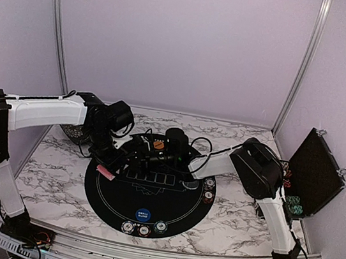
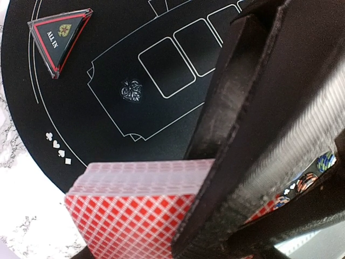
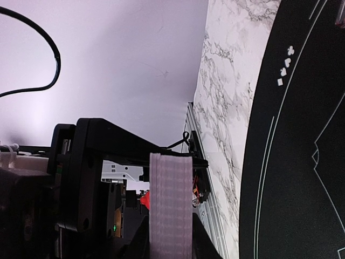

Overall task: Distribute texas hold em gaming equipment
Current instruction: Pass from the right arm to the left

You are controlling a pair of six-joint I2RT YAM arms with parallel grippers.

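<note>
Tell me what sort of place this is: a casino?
Probably a robot test booth, not a casino: a left arm and right arm bolted to a marble-patterned table, plain walls with bare metal posts, and a poker mat laid out.

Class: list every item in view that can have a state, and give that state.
Chip case: open.
Deck of cards: clamped in left gripper.
Left gripper: shut on the deck.
Right gripper: at the deck, apparently.
Triangular marker: flat on mat, lettering up.
Blue button: flat on mat, label up.
</note>
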